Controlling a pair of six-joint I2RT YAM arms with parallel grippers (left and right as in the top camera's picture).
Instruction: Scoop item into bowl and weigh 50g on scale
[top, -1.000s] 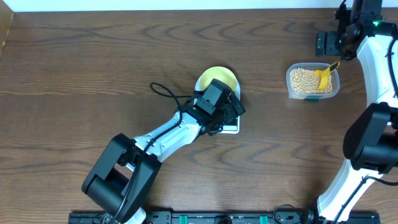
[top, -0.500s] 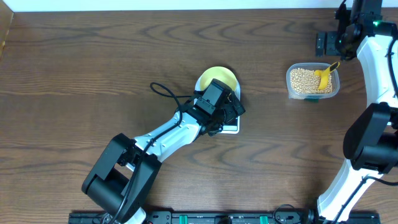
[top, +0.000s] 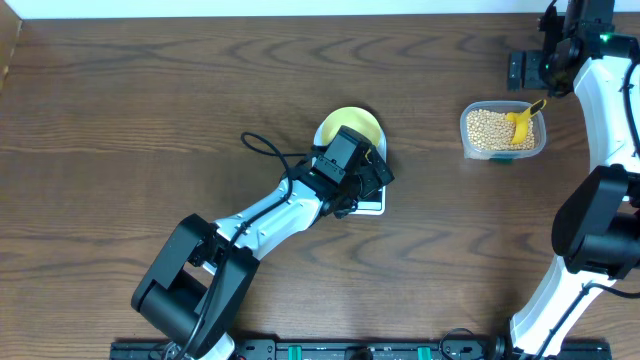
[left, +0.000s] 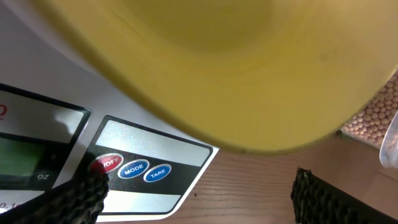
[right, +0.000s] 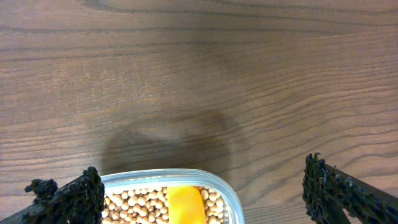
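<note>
Resting on the scale (top: 372, 207) near the middle of the table (top: 130, 90), the bowl (top: 352, 122) is seen from above, and its pale-yellow wall fills the left wrist view above the scale's button strip. The left gripper (top: 372, 172) is held low over the scale's button end, jaws spread wide with nothing between them. One finger (left: 74, 198) is seen right at the red button (left: 106, 163), though contact cannot be told. Well to the right of the scale, the beans (top: 485, 127) are kept in a clear container (top: 503, 150), with a yellow scoop (top: 522, 122) lying in them. The right gripper (top: 527, 68) is held just beyond that container, farther still from the scale, likewise wide open and empty-jawed. The container's rim, the beans and the scoop show at the bottom edge of its wrist view.
</note>
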